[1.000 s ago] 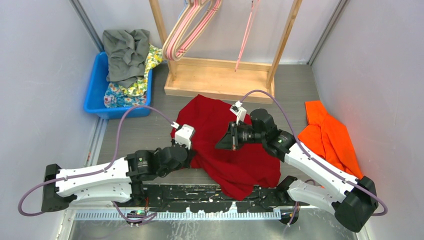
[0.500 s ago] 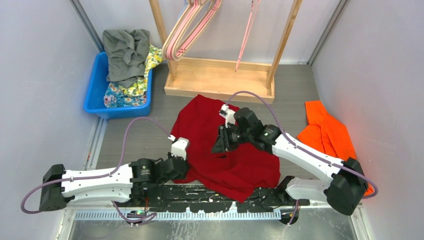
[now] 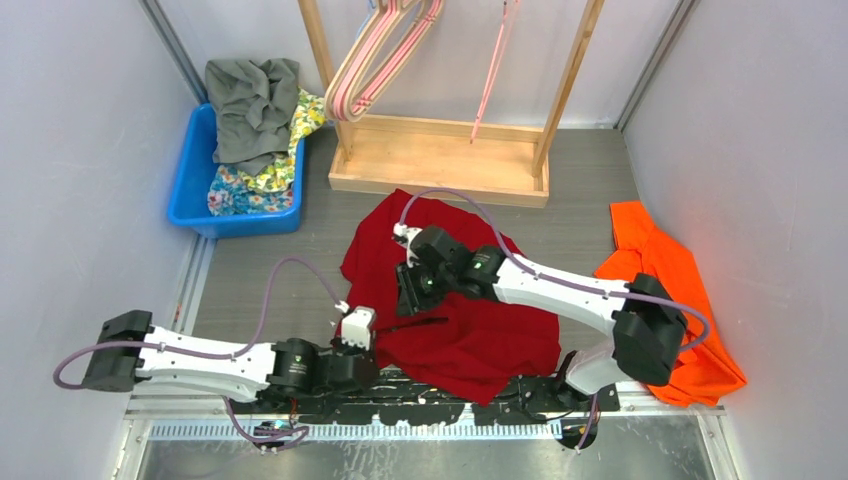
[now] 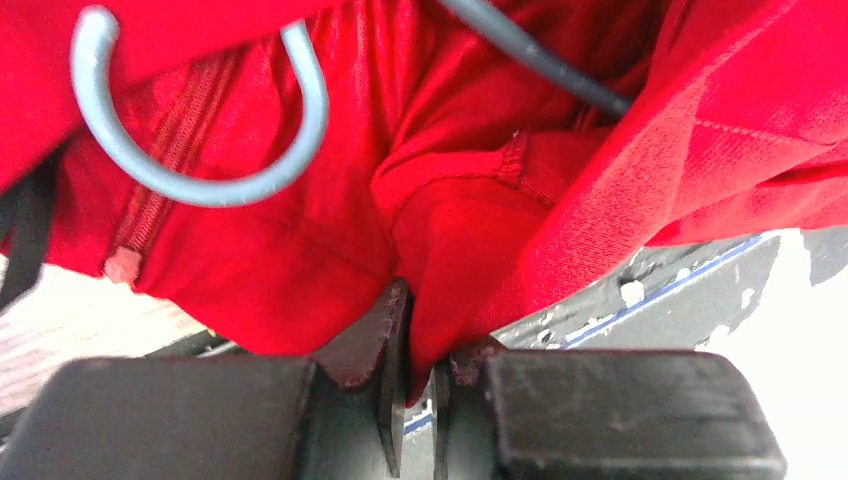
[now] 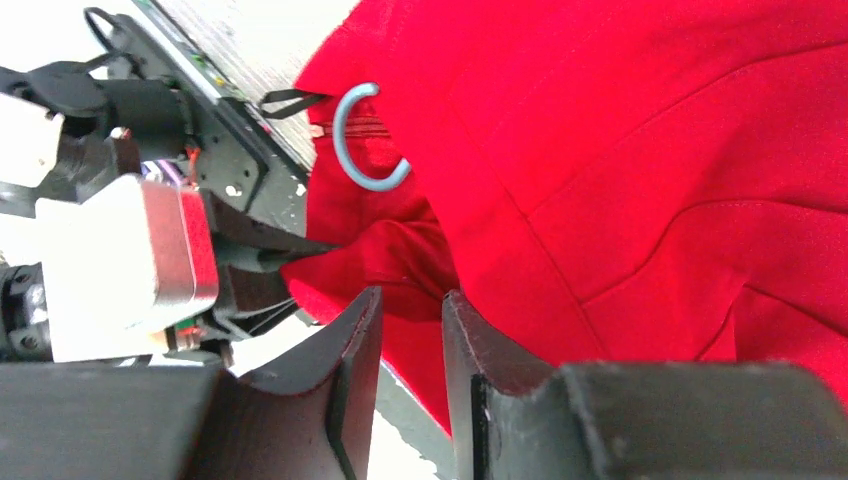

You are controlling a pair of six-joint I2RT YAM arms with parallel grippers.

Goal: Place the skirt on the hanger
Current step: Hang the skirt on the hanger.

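Observation:
The red skirt lies crumpled on the table in front of the arms. A grey-blue hanger hook pokes out of the skirt's waistband by the zip, and the hook also shows in the right wrist view. Most of the rest of that hanger is hidden under the cloth. My left gripper sits low at the skirt's near-left edge. In the left wrist view the left gripper is shut on a fold of red cloth. My right gripper hovers over the skirt's left part; seen from its wrist, the right gripper is open with nothing between its fingers.
A wooden rack with pink hangers stands at the back. A blue bin of clothes is at the back left. An orange garment lies on the right. Grey walls close in both sides.
The left arm has drawn back toward the near edge, pulling the skirt's edge along. The right gripper has swung left across the skirt and opened its jaws.

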